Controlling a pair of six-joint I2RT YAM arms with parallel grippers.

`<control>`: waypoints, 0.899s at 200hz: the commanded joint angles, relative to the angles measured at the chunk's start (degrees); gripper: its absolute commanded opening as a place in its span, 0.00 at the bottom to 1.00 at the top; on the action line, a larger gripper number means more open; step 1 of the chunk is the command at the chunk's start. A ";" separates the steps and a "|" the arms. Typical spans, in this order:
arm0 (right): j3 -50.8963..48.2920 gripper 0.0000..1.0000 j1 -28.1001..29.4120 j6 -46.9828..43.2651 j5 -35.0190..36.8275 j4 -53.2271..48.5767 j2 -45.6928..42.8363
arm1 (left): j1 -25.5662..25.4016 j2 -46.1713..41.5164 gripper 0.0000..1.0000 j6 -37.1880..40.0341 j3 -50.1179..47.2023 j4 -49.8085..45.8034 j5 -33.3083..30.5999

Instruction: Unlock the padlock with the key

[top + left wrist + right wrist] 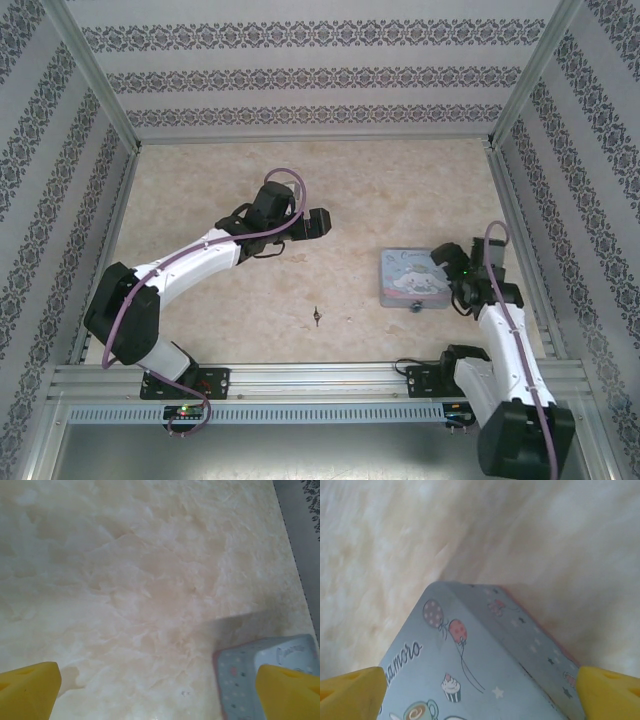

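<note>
Padlock, tiny and blue, hung on the clasp at the near edge of the tin. A small dark key lay well apart to its left. The right gripper hovered over the tin, jaws spread. The left gripper hung over bare table, jaws likewise spread.

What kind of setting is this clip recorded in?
Probably a lab test booth, not a home: wallpaper-covered panels wall in a marble-look table, and two arms are bolted to a metal rail at its near edge.
</note>
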 commanded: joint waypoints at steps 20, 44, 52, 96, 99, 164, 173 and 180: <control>-0.79 0.96 16.88 11.35 4.83 6.64 2.92 | -3.32 -3.21 1.00 -5.75 -5.00 0.75 2.77; 3.25 0.97 23.12 8.00 6.53 7.36 8.90 | -5.06 -2.28 1.00 -7.54 -7.21 3.94 3.23; 4.22 0.98 24.20 7.05 6.72 7.73 10.86 | -5.52 -1.44 1.00 -7.90 -7.30 4.82 3.42; 9.27 0.97 28.39 4.34 6.57 11.00 19.22 | -6.17 1.84 1.00 -10.17 -6.78 9.74 4.83; 9.72 0.97 28.80 4.36 6.55 11.31 19.72 | -6.17 1.92 1.00 -10.30 -6.78 9.86 4.90; 20.71 0.98 38.21 8.48 4.29 17.88 35.86 | -5.87 0.58 0.99 -10.92 -9.06 10.38 1.16; 22.34 0.98 38.96 8.95 3.97 18.55 37.98 | -5.52 0.16 0.99 -10.24 -9.19 9.52 -0.28; 23.48 0.98 39.33 9.29 3.84 19.08 39.41 | -5.15 -0.17 0.99 -9.84 -9.42 8.99 -1.34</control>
